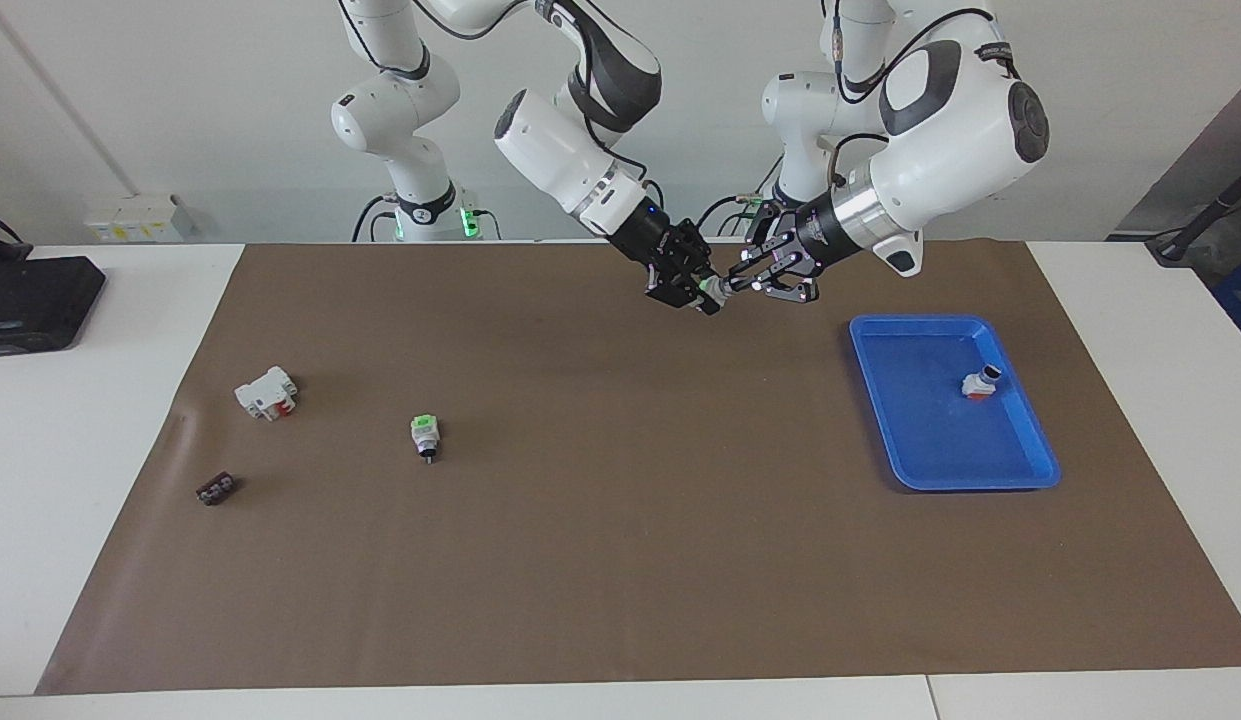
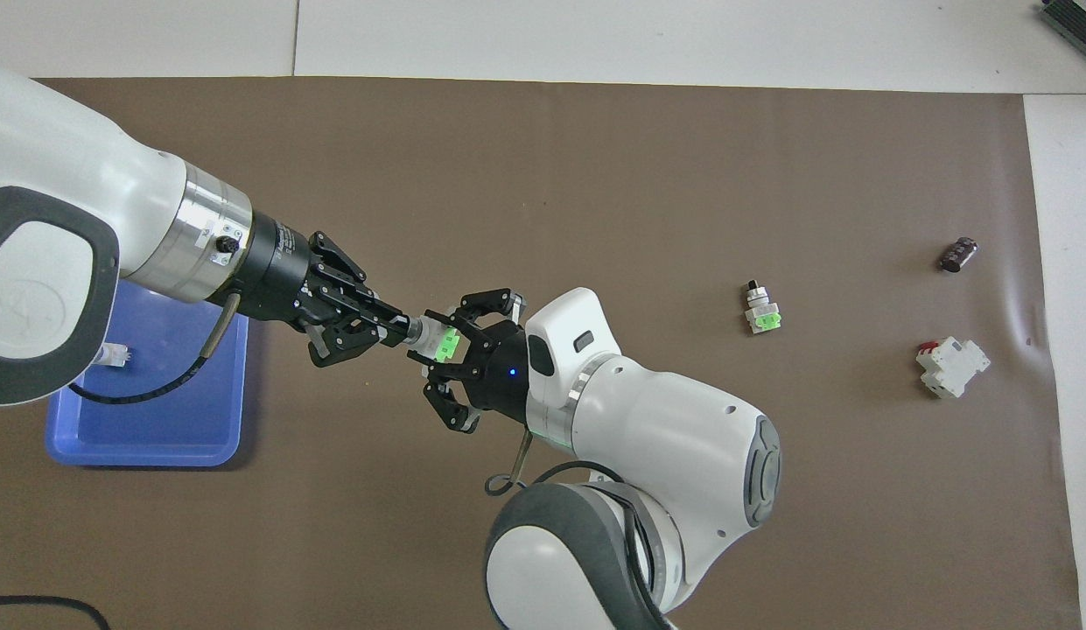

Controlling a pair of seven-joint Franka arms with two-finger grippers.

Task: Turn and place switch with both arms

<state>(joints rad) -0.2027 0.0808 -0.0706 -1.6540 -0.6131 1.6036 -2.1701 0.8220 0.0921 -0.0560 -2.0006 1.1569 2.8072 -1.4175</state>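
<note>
Two grippers meet in the air over the brown mat, between the mat's middle and the blue tray (image 1: 1020,470). The right gripper (image 1: 702,293) is closed on the green end of the switch (image 2: 431,337). The left gripper (image 1: 742,285) has its fingertips closed around the switch's knob. So the handover is in hand, I think, and both arms grip the same part. Next, the right gripper should let go, so the left arm can turn the switch and carry it to the tray. A second green switch (image 1: 424,433) lies on the mat.
</note>
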